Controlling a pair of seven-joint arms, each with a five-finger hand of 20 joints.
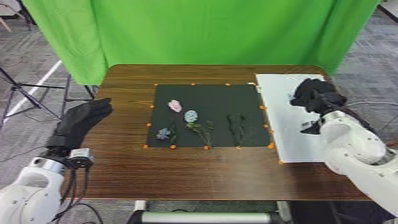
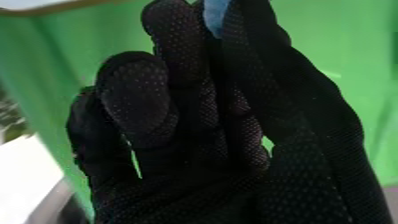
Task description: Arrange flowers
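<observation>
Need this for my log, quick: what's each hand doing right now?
Left hand: open, fingers straight, nothing visible in it.
Right hand: closed, pinching a narrow light blue piece, material unclear.

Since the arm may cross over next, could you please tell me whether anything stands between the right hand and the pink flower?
From the right hand to the pink flower, nothing visible stands up; the flat white board and dark mat lie beneath.

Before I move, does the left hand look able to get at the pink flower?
Probably yes: the pink flower lies on the left of the black mat, and the right hand is over the white sheet, so nothing seems to block the left hand.
</observation>
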